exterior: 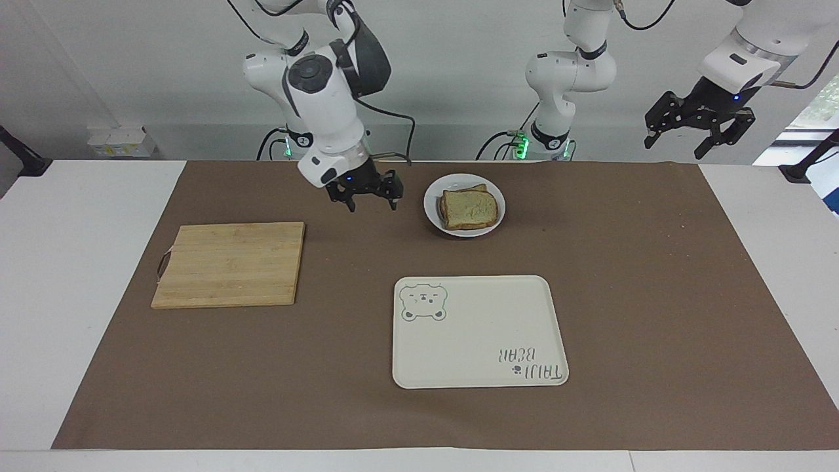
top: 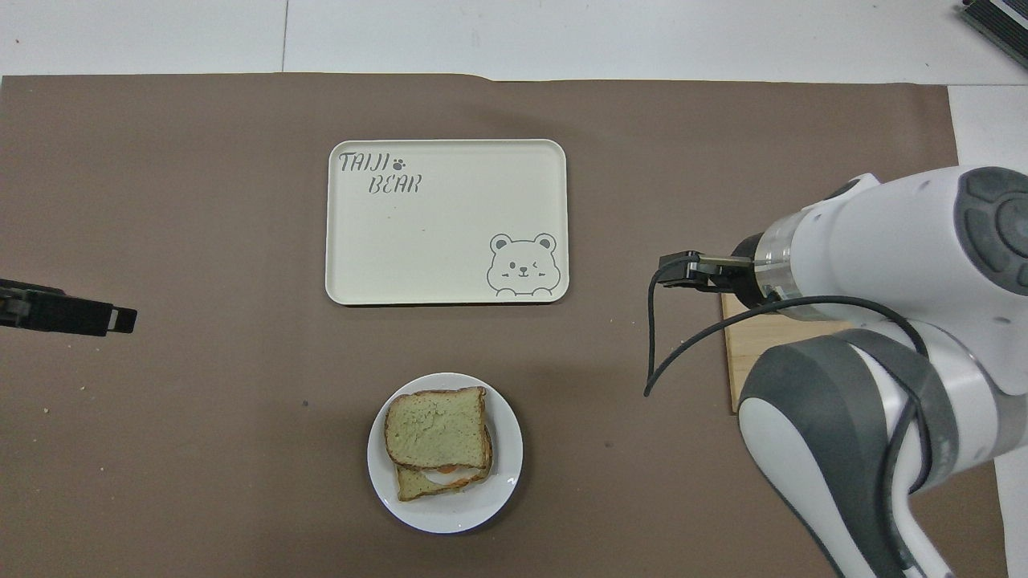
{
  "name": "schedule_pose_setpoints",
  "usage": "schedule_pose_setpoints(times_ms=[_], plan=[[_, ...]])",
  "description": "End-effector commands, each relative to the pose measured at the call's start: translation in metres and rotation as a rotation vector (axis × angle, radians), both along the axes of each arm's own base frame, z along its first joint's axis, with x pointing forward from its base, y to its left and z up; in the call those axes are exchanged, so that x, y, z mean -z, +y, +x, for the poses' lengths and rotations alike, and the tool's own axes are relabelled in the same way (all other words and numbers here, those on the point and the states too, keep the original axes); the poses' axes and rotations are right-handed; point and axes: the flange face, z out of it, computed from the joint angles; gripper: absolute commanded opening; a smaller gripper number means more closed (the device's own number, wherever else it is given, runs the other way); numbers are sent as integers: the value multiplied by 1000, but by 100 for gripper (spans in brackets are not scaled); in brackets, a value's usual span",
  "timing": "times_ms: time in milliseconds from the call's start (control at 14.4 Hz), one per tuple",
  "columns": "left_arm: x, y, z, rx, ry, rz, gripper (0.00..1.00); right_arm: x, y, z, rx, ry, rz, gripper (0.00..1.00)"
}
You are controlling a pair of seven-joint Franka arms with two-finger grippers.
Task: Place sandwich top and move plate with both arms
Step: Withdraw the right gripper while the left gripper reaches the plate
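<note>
Your right gripper (exterior: pixel 371 196) hangs empty with fingers spread, raised beside the plate (exterior: pixel 464 226), where the sandwich top (exterior: pixel 469 210) already lies on the egg toast, while your left gripper (exterior: pixel 695 128), fingers spread too, waits high toward its own end, so the two-arm plate move remains.

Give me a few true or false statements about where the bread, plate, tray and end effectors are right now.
1. The sandwich top lies on the lower slice on the plate. True.
2. The right end effector grips the plate. False: it hangs open over bare mat between plate and cutting board.
3. The plate sits on the tray. False: it sits on the mat, nearer the robots.
4. The left end effector is raised, open and empty. True.
</note>
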Motion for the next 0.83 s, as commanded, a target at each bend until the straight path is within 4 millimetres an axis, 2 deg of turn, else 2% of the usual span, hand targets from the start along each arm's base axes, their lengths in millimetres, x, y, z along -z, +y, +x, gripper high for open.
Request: schedule_pose_setpoints(times_ms=[0,208,346,416,623,762], plan=[[46,-4,-36,-35,-21,-81,100,-35,-8,2,-8,-29,-68,100],[92,-14,-50,-72,56,-195,100,-68,-35,5,41,-32,-70,100],[116,-23,-58,-99,53,-238,100,-83,-52,7,73,-33,-73,100],[129,-33,-64,-102,57,-262,100,-88,-65,8,95,-34,-73,100],[181,-37,-79,-83,67,-328,100,-110,-103,8,162,-35,-68,100],[204,-37,-89,-60,98,-337,100,-121,-131,5,206,-21,-59,100]])
